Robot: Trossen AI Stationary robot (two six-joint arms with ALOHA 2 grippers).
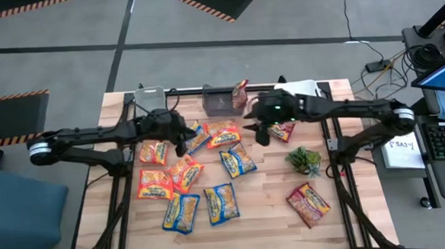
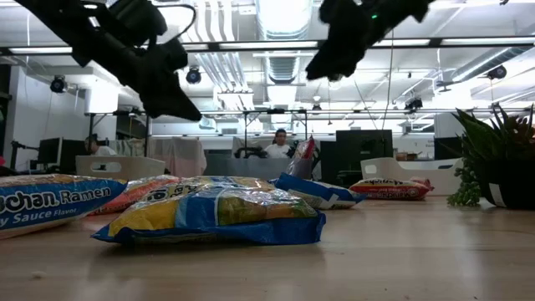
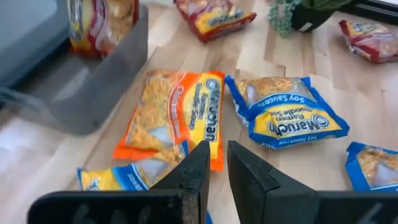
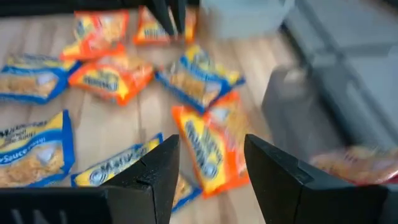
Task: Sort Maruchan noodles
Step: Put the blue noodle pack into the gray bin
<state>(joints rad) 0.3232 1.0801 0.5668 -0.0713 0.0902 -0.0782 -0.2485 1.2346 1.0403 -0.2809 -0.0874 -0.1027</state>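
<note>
Left gripper [image 3: 214, 171] above orange packet [image 3: 171, 115], empty.

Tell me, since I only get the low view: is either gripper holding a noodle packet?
Observer: Not the right one. Its wrist view shows the right gripper open and empty.
Operator: And the left?
Observer: The left gripper is empty too, with a narrow gap between its fingers, above an orange Maruchan packet.
Operator: Is anything sorted yet?
Observer: The high view shows one dark red packet standing in the grey bin at the table's far edge.
</note>
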